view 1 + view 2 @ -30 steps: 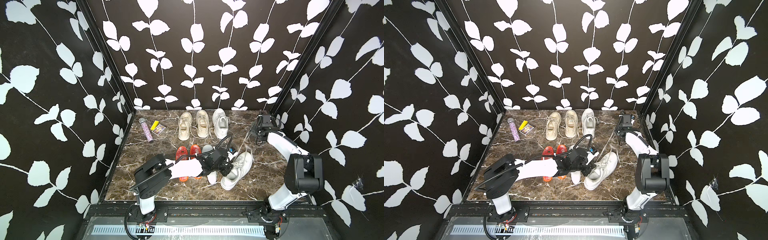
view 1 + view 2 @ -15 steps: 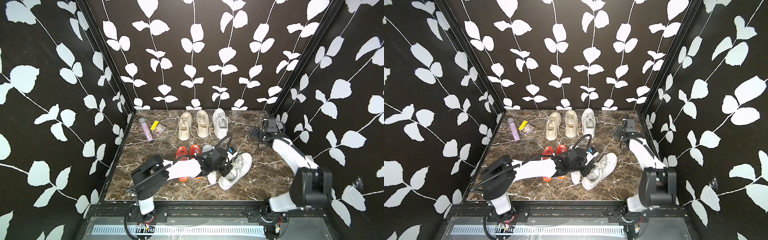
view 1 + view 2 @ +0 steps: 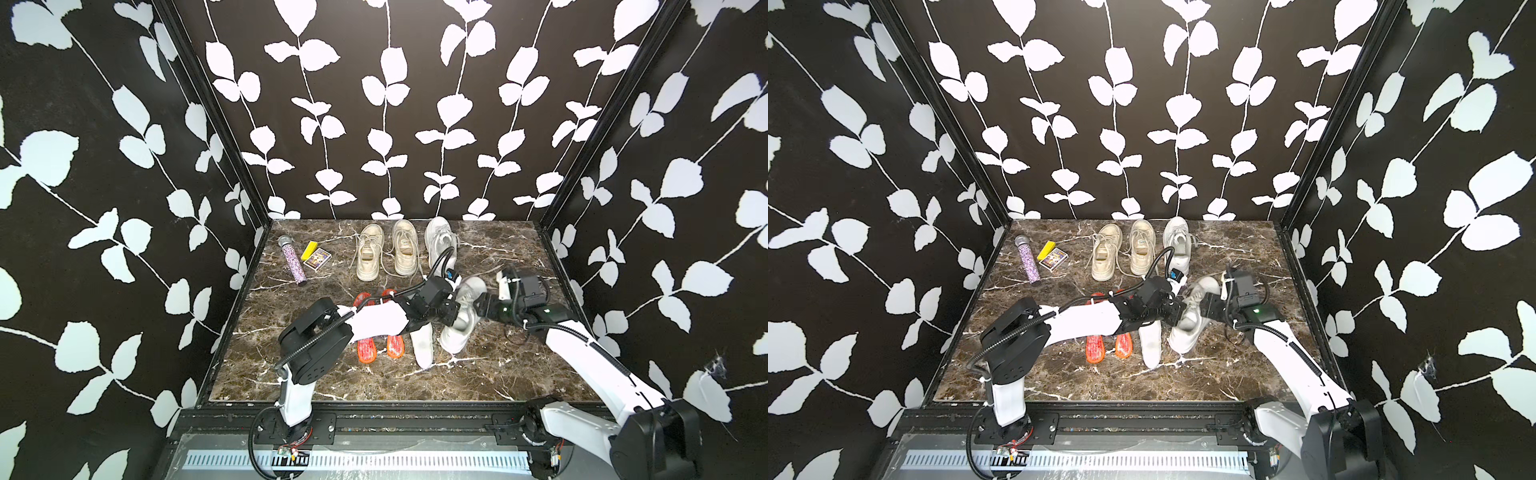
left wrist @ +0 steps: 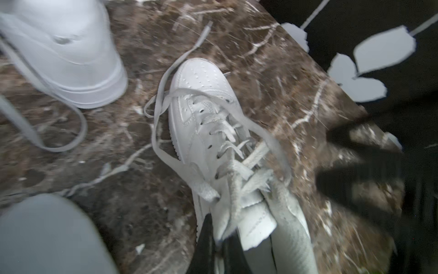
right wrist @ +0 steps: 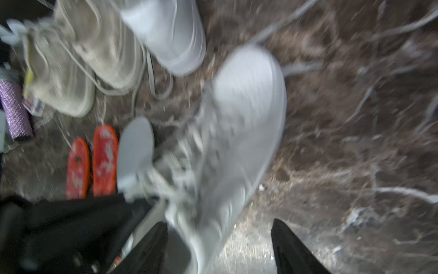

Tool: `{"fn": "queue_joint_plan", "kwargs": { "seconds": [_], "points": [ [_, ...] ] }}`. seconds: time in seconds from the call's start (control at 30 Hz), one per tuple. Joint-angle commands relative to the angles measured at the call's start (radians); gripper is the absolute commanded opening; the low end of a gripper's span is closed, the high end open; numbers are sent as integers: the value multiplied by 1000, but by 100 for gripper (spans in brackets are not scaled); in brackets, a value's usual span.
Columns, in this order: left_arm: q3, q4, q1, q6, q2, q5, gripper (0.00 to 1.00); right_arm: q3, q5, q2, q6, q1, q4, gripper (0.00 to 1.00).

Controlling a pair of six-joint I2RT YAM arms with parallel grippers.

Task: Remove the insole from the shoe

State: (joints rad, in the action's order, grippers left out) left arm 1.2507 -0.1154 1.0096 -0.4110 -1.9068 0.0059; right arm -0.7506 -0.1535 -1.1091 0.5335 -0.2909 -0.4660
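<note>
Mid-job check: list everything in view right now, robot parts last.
table: 1, brown marble, booth floor
beige sneakers: 2, beige, back centre
back white sneaker: 1, white, beside beige pair
front white sneaker: 1, white, between grippers
white insole: 1, white, left of it
orange insoles: 2, orange, left of that
glitter tube: 1, purple, back left
yellow block: 1, yellow, beside tube
card box: 1, multicoloured, beside block
left gripper: 1, black, shut on front white sneaker
right gripper: 1, black, open around it
</note>
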Motion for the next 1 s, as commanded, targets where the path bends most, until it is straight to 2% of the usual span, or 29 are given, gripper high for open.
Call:
{"fn": "queue_joint_plan", "kwargs": {
  "seconds": [0.0,0.3,0.5,0.57,0.63,0.67,0.73,0.77,0.87,0.97],
  "points": [
    [72,-55,4,-54,4,-40,0,1,16,-12,3,-35,-3,63],
    [68,-73,10,-108,-5,-1,0,-29,94,-84,-11,-79,22,54],
    [59,-81,50,-141,-8,5,0,-41,164,-133,1,-89,42,42],
    [46,-75,52,-156,-2,-8,0,-50,222,-139,2,-91,17,35],
    [11,-68,50,-158,27,-60,0,-54,325,-133,33,-88,-36,12],
    [-12,-66,50,-160,45,-89,0,-51,357,-123,41,-85,-55,5],
    [-71,-60,49,-168,95,-163,0,-37,425,-97,68,-59,-96,0],
    [-102,-59,48,-176,115,-192,0,-23,418,-86,78,-31,-103,0],
    [-198,-86,23,-226,160,-216,0,47,315,-59,97,116,-72,0],
    [-252,-93,7,-257,172,-226,0,75,280,-59,93,187,-64,0]
  ]
}}
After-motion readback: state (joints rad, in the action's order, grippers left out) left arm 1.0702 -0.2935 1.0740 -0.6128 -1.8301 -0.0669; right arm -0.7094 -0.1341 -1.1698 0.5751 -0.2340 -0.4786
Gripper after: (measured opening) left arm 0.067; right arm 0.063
